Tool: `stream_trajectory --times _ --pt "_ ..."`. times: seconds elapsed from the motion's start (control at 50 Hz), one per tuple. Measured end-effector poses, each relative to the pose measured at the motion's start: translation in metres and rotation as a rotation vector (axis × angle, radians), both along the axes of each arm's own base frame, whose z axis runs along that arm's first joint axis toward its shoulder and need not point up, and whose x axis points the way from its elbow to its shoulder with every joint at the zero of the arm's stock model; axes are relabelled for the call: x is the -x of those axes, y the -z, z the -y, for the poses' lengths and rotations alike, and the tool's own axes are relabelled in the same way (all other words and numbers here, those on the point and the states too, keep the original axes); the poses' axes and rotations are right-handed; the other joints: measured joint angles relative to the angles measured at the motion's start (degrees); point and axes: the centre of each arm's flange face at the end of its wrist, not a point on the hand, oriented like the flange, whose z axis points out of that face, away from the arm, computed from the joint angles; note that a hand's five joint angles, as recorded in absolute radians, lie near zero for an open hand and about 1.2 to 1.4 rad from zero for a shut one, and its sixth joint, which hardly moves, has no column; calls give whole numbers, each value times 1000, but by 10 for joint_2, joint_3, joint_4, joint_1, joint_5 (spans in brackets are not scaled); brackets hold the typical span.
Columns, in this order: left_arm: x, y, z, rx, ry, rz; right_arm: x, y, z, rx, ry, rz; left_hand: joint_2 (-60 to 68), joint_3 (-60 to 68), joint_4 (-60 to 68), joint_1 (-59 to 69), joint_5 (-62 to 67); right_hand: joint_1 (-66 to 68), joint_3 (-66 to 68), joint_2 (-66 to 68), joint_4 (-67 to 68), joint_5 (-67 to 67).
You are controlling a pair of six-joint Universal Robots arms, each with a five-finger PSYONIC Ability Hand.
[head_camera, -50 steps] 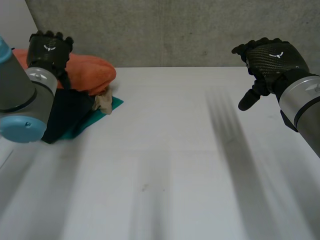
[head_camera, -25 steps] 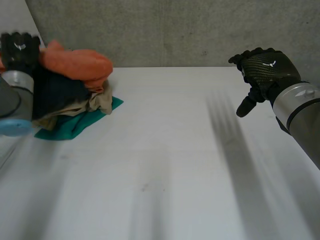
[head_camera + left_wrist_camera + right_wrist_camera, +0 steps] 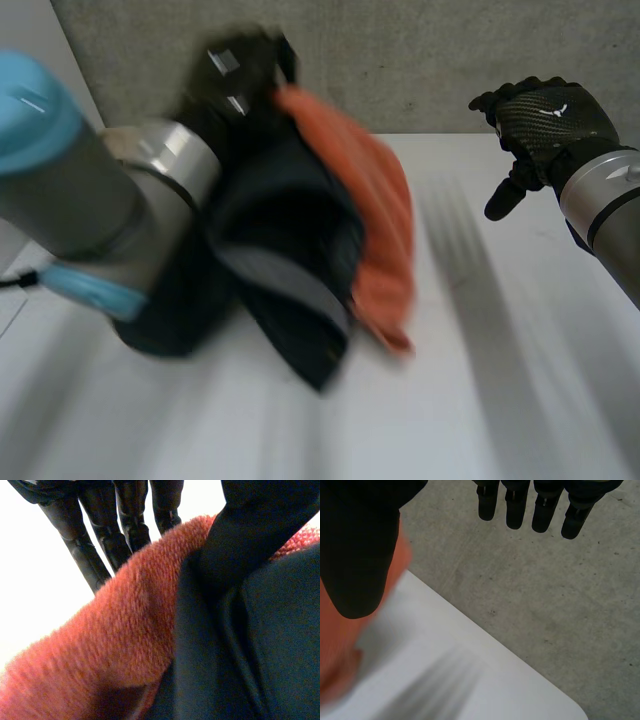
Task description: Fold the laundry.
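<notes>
Backdrop items: white table [image 3: 520,400], grey concrete wall [image 3: 420,60].
Table top smooth, matt and plain white, with a rounded corner in the right wrist view. Concrete wall directly behind the table's far edge, mottled grey, marked with small dark pits and specks. Paler plain panel [image 3: 35,60] adjoining the concrete at the left side of the head view, along a slanted seam.

White table [image 3: 520,390], dark cloth [image 3: 290,250], orange cloth [image 3: 378,230] over it
</notes>
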Motion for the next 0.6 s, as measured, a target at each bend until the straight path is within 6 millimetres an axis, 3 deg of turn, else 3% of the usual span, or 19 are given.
stream_trajectory --times 0.04,0.06,0.08,0.12,0.16,0.28,0.36,0.42,0.52,0.6 --pt "10 23 -9 -60 34 44 0 1 0 -2 -1 -4 -145 -153 -155 -173 -148 0 0 0 0 0" --pt "17 38 -17 -99 58 73 0 2 0 -5 -2 -7 -292 -286 -290 -314 -282 0 0 0 0 0" --pt "22 50 -25 -133 79 99 0 3 0 -8 -2 -13 -292 -286 -290 -314 -282 0 0 0 0 0" --pt "26 62 -33 -167 99 127 -1 6 0 -14 -3 -21 -408 -415 -421 -395 -403 0 0 0 0 0" --pt "29 72 -43 -199 113 154 -1 10 1 -23 -5 -36 -428 -439 -443 -395 -425 0 0 0 0 0" --pt "15 62 -53 -218 79 166 -4 23 4 -49 -19 -81 -448 -458 -460 -410 -443 0 0 0 0 0" --pt "-18 35 -59 -204 -2 147 -9 35 3 -78 -57 -135 -449 -459 -462 -414 -444 0 0 0 0 0" --pt "-31 30 -67 -204 -24 144 -11 40 2 -97 -72 -150 -449 -459 -462 -414 -444 0 0 0 0 0" --pt "-55 46 -91 -251 -41 178 -17 76 9 -200 -111 -204 -449 -459 -462 -414 -444 0 0 0 0 0" --pt "-61 68 -101 -288 -39 220 -20 98 14 -248 -120 -236 -452 -459 -464 -414 -444 0 0 0 0 0"
